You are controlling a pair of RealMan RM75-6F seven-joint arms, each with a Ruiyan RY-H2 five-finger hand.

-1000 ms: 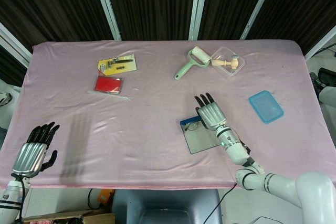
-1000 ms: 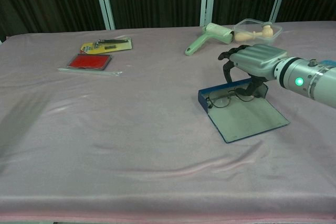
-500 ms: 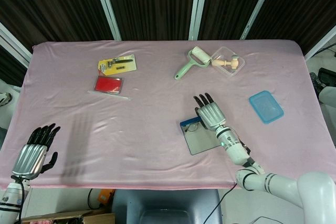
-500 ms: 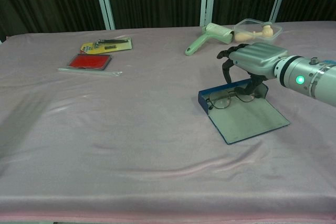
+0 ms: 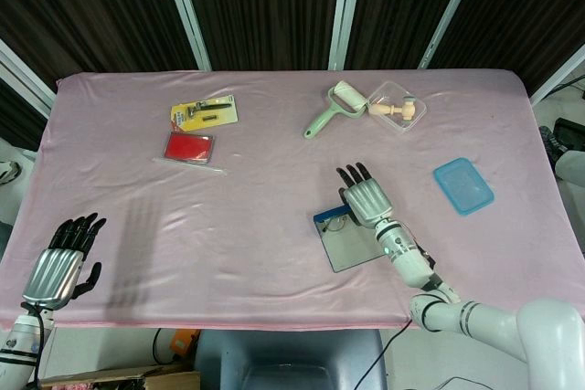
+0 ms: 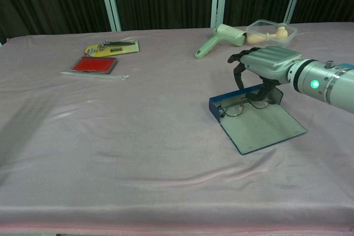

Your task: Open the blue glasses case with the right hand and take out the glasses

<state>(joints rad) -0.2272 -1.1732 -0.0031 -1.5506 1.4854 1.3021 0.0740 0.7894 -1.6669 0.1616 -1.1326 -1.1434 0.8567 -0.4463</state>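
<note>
Glasses [image 6: 239,105] lie in the open blue case [image 6: 255,121], which rests on the pink table [image 6: 110,136] toward its right half and nearer the front edge than the back; the lid is already folded flat toward the front, so the opening is done and taking the glasses out is what remains, as I judge. The right hand [image 6: 264,64] hangs over the far end of the case with its fingers [image 6: 241,73] curled downward at the back wall. To do this step well, the fingers should probably close on the frame or bridge, not on the lenses, and lift straight up so the thin frame does not catch the raised wall of the case; the case is light and may slide or rise with the glasses, so a slow lift is safer. Whether the fingers and thumb, on either side of the case's back wall, already pinch it I cannot tell: in the chest view the palm covers the contact, and in the head view the right hand [image 5: 366,196] hides most of the glasses. The thumb is not clearly seen there either. The left hand [image 5: 62,262] is spread and empty at the front left corner, wholly inside the head view.
</note>
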